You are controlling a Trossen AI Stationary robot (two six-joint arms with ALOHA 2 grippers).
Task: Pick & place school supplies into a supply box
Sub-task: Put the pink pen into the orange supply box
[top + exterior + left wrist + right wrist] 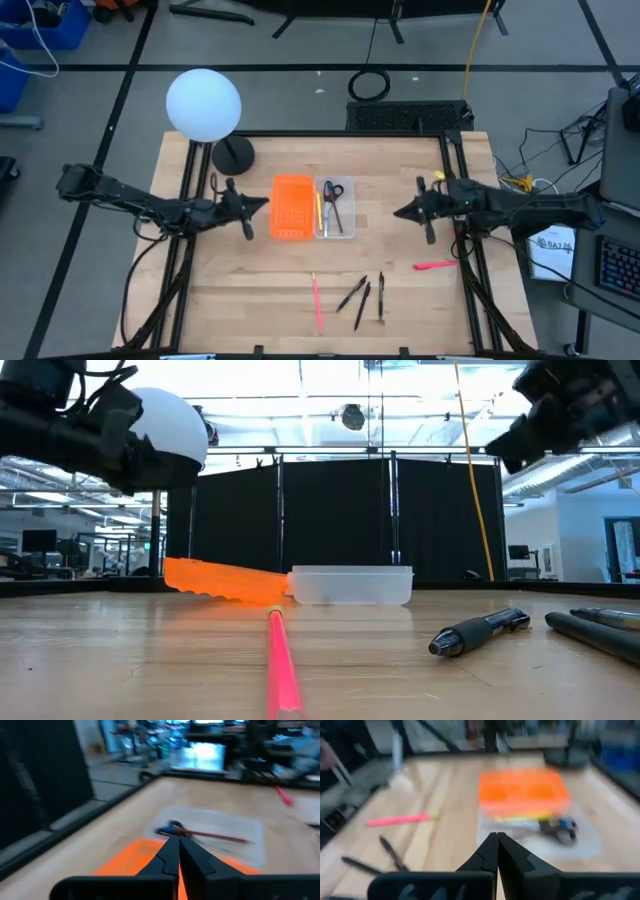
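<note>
- Clear supply box (338, 231) sits mid-table, touching the orange tray (291, 207) at its 9 o'clock. Already inside: scissors (333, 194), a yellow pencil (319, 210), and a dark pen (328, 212), as far as the high view shows.
- Still loose: pink pen (317, 303) and three dark pens (364, 297) at the box's 6 o'clock; second pink pen (436, 265) at its 4 o'clock.
- Right gripper (400, 213): fingers pressed together, empty, raised above the table at the box's 3 o'clock, pointing at 9.
- That second pink pen lies at roughly 5 o'clock from the right gripper, long axis 3-to-9. Right arm is clearly nearer, so likely its pick.
- Left gripper (264, 203): fingers look closed, nothing pinched, hovering over the orange tray's 9 o'clock edge, arm stretched high pointing at 3.
</note>
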